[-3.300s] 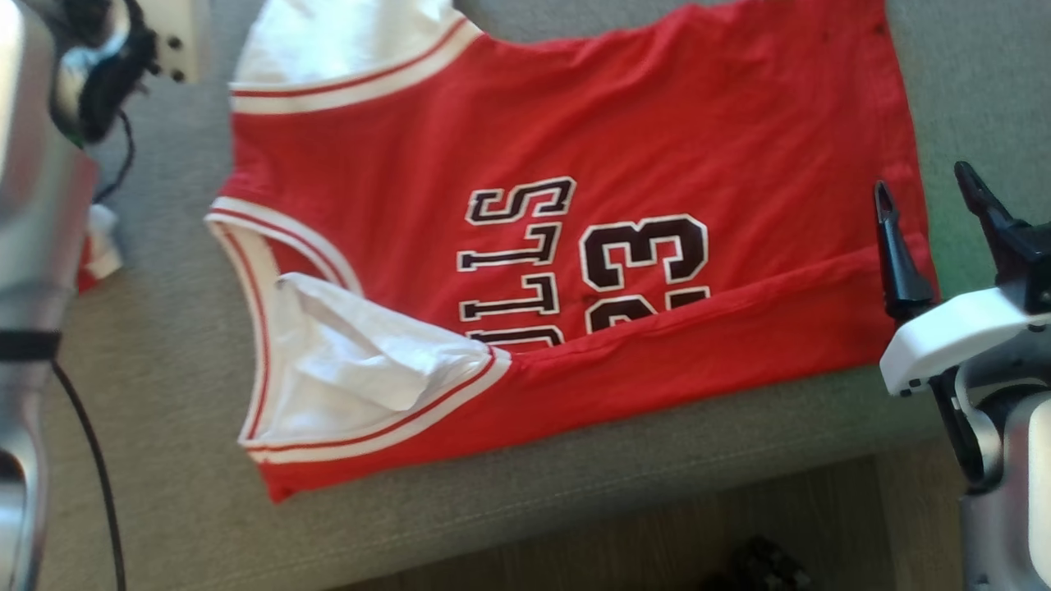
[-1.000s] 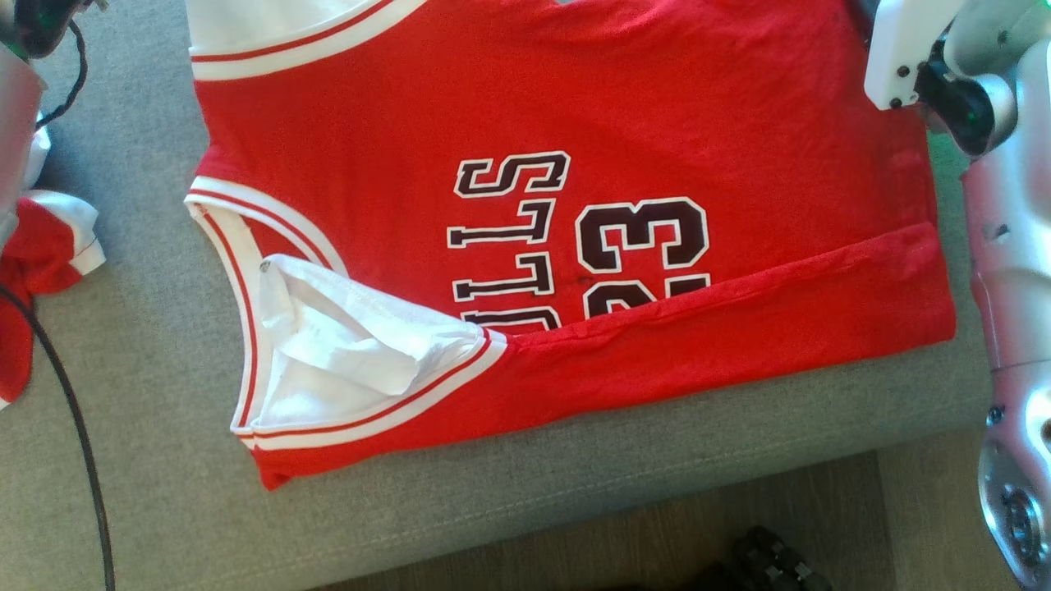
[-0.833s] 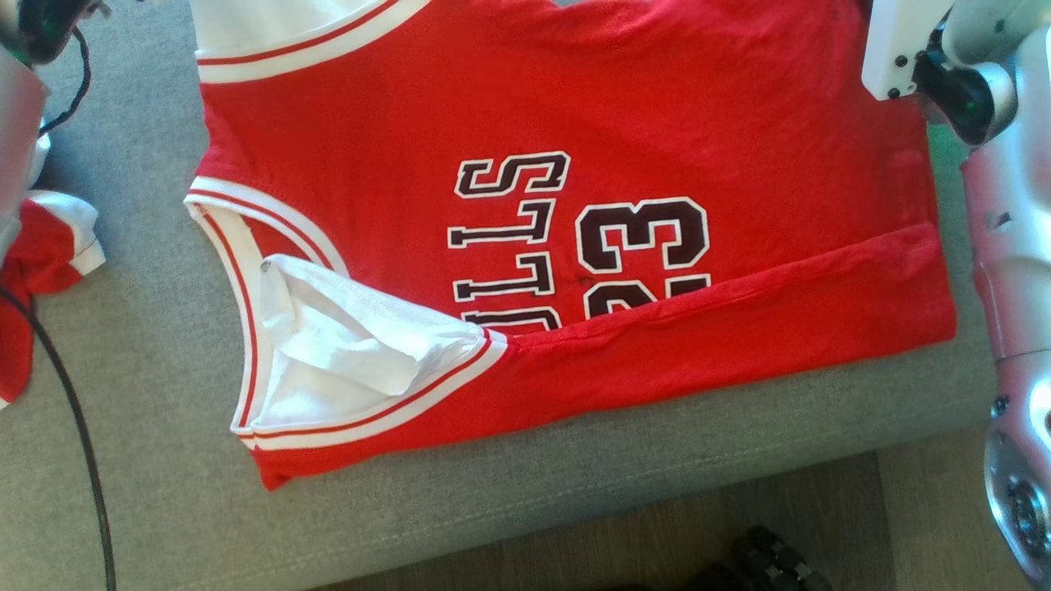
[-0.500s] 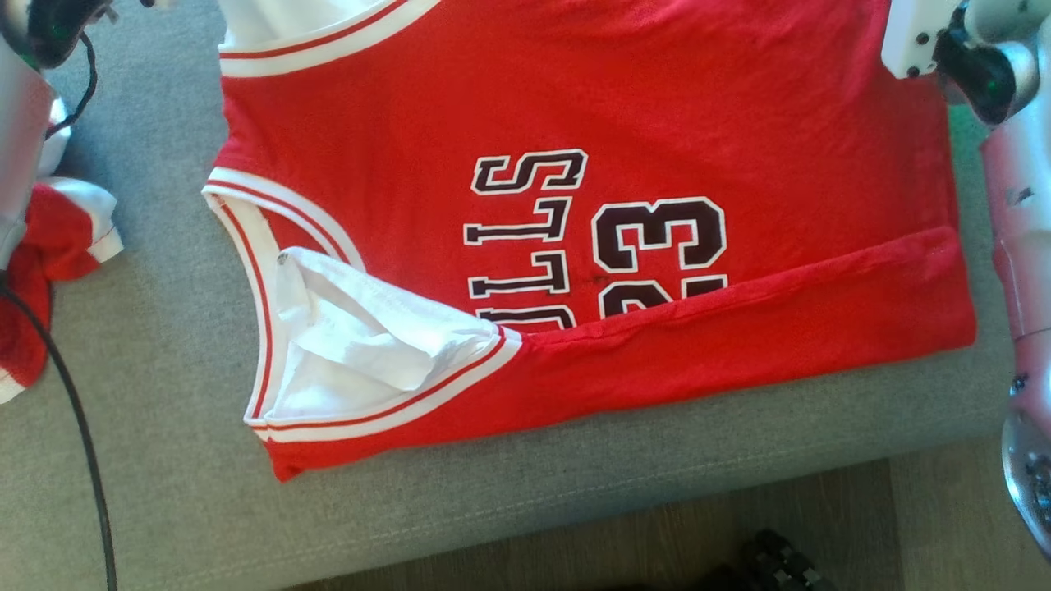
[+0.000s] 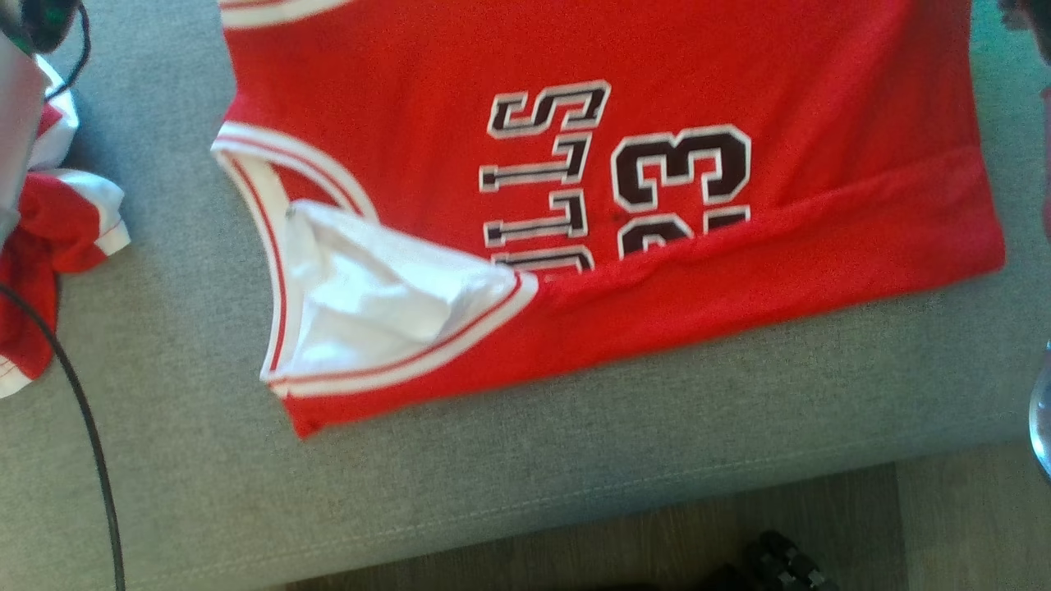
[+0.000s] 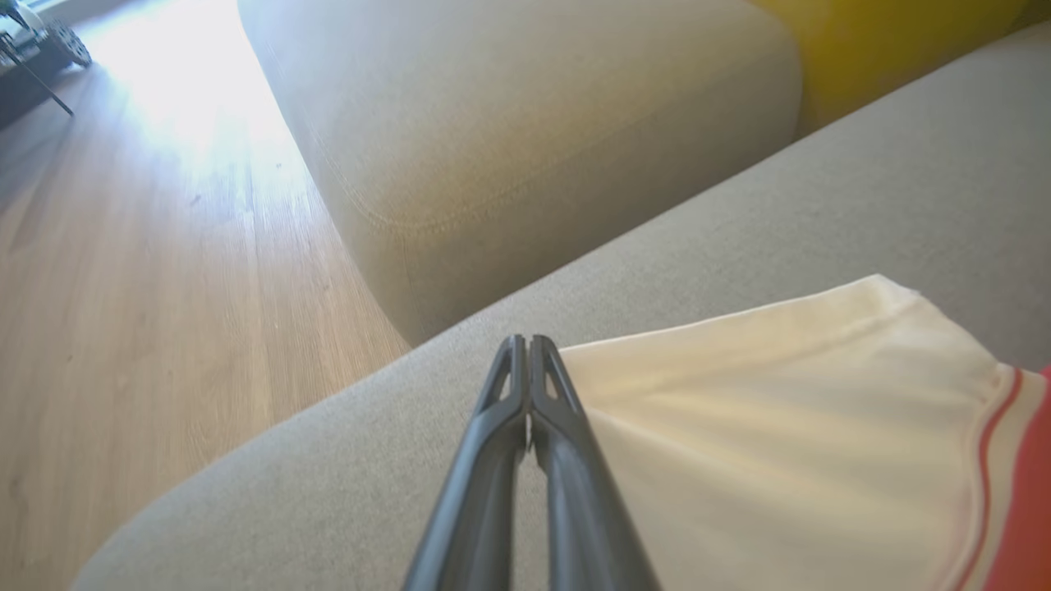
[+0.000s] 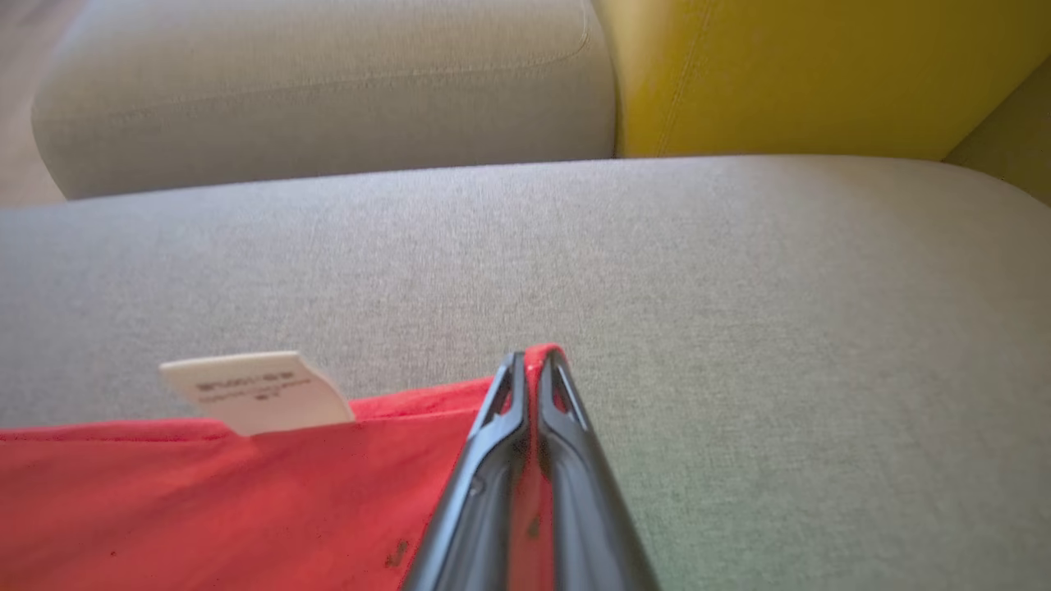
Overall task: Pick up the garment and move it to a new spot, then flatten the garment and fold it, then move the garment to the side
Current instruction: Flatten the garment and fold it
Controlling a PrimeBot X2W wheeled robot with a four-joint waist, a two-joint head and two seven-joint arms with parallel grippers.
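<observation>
Grey sofa cushion: the red jersey lies flat on it, long axis left-right. Right fingers are pressed together, pinching its far hem corner. Left fingers are pressed together, apparently on the far white shoulder corner. The fold likely comes toward the cushion's near edge.

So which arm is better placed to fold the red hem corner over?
Right. The right gripper has its jaws shut on the jersey at its red corner, beside the white tag; the left gripper is at the white end.

Grey upholstered cushion, red jersey spread on it (near edge folded over), crumpled red-and-white cloth at left
</observation>
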